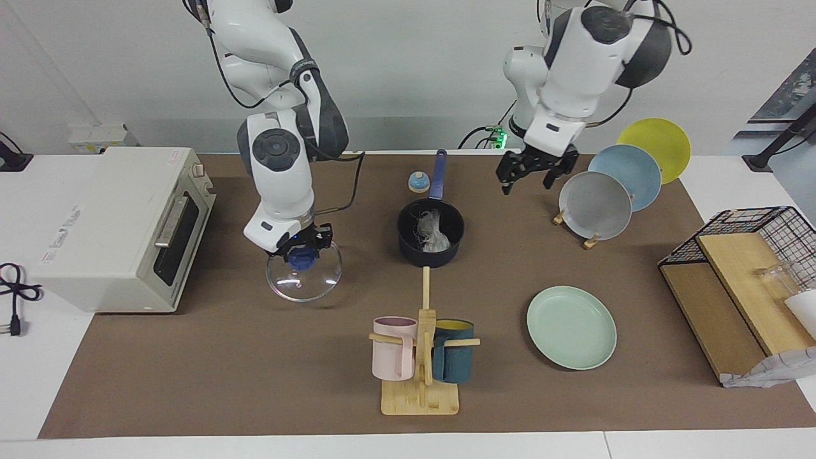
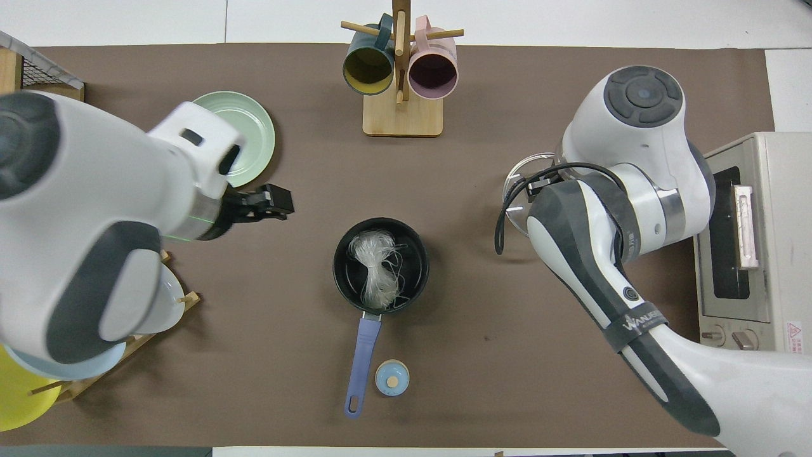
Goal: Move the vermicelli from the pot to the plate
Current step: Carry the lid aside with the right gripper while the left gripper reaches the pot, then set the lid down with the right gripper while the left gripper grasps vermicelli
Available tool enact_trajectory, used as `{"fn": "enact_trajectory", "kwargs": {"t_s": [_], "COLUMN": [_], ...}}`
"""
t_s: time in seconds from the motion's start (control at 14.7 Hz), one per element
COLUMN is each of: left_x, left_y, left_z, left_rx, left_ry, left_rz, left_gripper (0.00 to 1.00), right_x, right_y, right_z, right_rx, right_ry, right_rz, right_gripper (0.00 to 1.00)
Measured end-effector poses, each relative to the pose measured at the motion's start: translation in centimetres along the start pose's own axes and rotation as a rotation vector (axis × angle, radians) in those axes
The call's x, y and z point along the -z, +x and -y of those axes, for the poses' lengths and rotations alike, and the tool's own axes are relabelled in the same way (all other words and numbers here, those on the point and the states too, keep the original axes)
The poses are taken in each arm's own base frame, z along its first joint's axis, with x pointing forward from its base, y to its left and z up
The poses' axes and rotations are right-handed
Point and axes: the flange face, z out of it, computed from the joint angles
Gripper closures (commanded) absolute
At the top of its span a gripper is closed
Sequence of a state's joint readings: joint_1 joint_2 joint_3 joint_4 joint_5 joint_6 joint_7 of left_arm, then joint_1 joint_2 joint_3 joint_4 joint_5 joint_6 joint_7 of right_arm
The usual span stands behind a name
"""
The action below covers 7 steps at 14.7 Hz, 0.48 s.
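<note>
The navy pot (image 1: 408,245) (image 2: 346,279) stands mid-table, its long handle pointing toward the robots. The white vermicelli (image 1: 433,233) (image 2: 377,263) lies tangled inside it. The mint-green plate (image 1: 572,327) (image 2: 254,124) lies farther from the robots, toward the left arm's end, and is empty. My left gripper (image 1: 528,185) (image 2: 276,204) hangs open and empty in the air over the mat, between the pot and the plate rack. My right gripper (image 1: 303,255) is shut on the blue knob of a glass lid (image 1: 304,280) (image 2: 517,184), held above the mat between the pot and the oven.
A toaster oven (image 1: 121,229) stands at the right arm's end. A wooden mug rack (image 1: 421,389) holds a pink and a teal mug. A plate rack holds a grey plate (image 1: 599,204), a light blue one and a yellow one. A small blue bell (image 1: 418,183) sits beside the pot's handle. A wire basket (image 1: 765,236) stands at the left arm's end.
</note>
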<state>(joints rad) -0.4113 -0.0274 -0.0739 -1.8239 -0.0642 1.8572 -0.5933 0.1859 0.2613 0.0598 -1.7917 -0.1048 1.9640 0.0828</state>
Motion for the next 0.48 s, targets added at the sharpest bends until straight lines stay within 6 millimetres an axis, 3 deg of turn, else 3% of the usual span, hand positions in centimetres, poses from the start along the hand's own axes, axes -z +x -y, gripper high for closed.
{"fn": "enact_trajectory", "kwargs": {"t_s": [0.27, 0.48], "left_x": [-7.4, -12.7], "left_y": [-3.5, -4.3], "left_z": [-6.9, -9.4], "left_rx": [0.030, 0.038], "left_ry": [-0.019, 0.012], "left_rz": [0.021, 0.062], "left_gripper": [0.00, 0.00], "right_x": [-4.4, -6.2], "right_y": [-3.3, -5.2], "right_z": [-2.0, -2.1], "right_rx": [0.001, 0.004], "right_ry": [0.006, 0.007], "right_rz": [0.010, 0.007], "right_gripper": [0.78, 0.68]}}
